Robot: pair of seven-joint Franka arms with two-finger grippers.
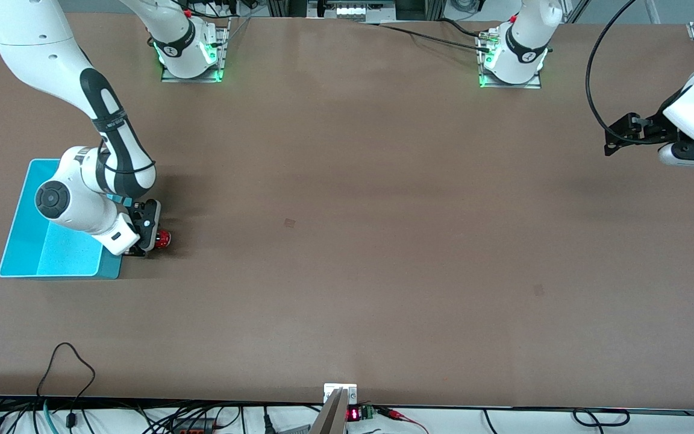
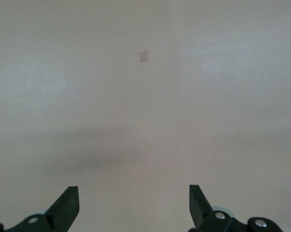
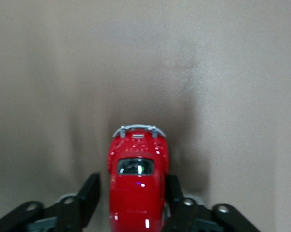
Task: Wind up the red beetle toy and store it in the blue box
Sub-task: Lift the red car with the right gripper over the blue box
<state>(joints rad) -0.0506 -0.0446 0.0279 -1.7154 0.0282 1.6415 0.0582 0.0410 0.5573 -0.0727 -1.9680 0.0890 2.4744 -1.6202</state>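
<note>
The red beetle toy (image 1: 164, 240) stands on the table right beside the blue box (image 1: 17, 224), on the side toward the table's middle. My right gripper (image 1: 149, 239) is low over it with a finger on each side of the body. In the right wrist view the toy (image 3: 137, 186) sits between the fingers (image 3: 85, 198); one finger touches its side and a thin gap shows at the other. My right gripper (image 3: 132, 203) is open. My left gripper (image 1: 617, 136) waits open and empty above the left arm's end of the table, also shown in the left wrist view (image 2: 134, 203).
The right arm's wrist and forearm hang over the blue box and hide part of its inside. A small dark patch (image 1: 289, 222) marks the table's middle; another (image 1: 538, 290) lies nearer the front camera. Cables run along the table's front edge.
</note>
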